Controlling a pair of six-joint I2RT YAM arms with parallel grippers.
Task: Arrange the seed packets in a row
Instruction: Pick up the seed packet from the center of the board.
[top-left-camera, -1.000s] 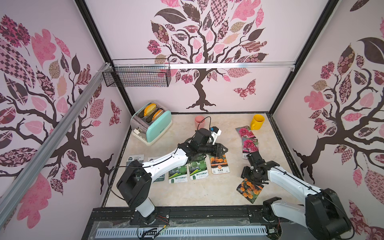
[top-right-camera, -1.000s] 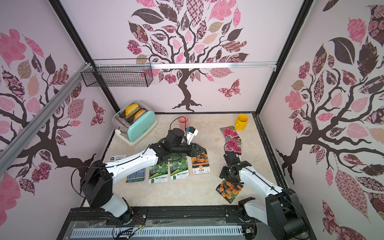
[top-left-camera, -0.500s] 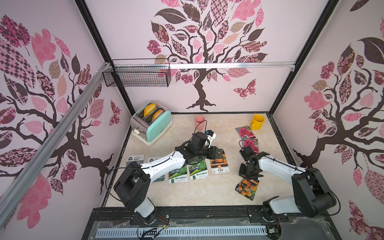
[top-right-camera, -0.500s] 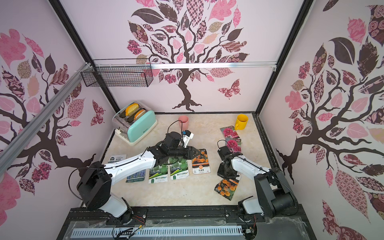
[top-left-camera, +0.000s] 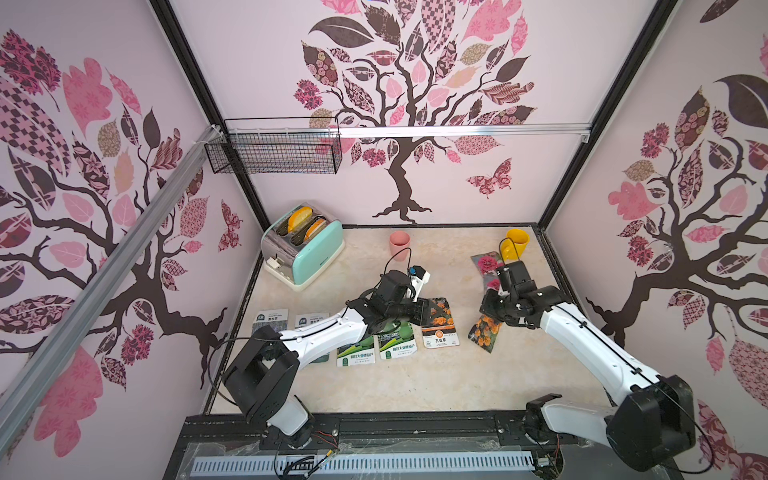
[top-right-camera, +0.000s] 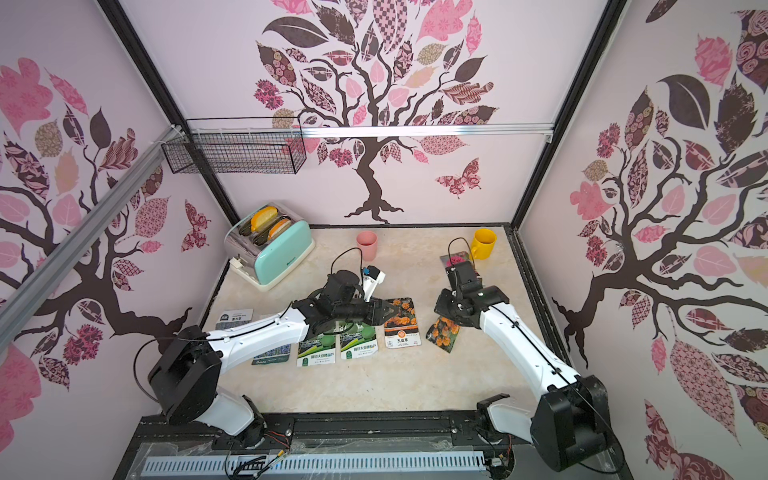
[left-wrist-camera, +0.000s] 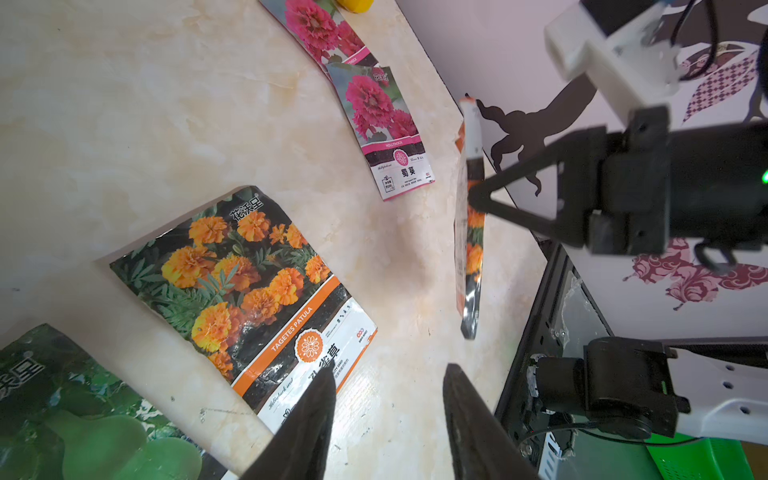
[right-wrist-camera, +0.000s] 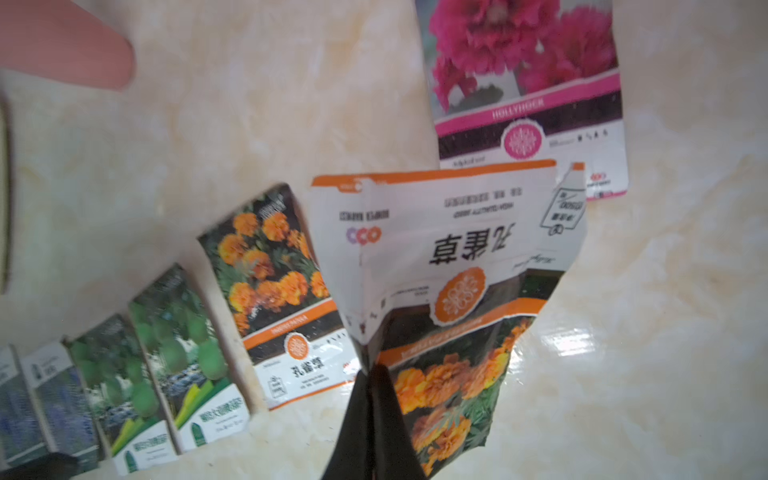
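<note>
Seed packets lie in a row on the table: lavender packets (top-left-camera: 270, 320), partly under my left arm, two gourd packets (top-left-camera: 397, 343) and a marigold packet (top-left-camera: 440, 322) (left-wrist-camera: 245, 282). My left gripper (top-left-camera: 428, 311) (left-wrist-camera: 388, 374) hovers open over that marigold packet's label end, holding nothing. My right gripper (top-left-camera: 488, 309) (right-wrist-camera: 372, 370) is shut on the edge of a second marigold packet (top-left-camera: 484, 332) (right-wrist-camera: 449, 257), which hangs tilted and bent just right of the row. Two magenta flower packets (top-left-camera: 486, 264) (left-wrist-camera: 386, 124) lie overlapping at the back right.
A mint toaster (top-left-camera: 303, 245) stands at the back left, a pink cup (top-left-camera: 400, 245) at the back middle and a yellow mug (top-left-camera: 514, 243) in the back right corner beside the magenta packets. A wire basket (top-left-camera: 274, 145) hangs on the wall.
My right gripper closed on the second marigold packet and carried it up off the table, toward the back. My left gripper's jaws widened over the laid marigold packet.
</note>
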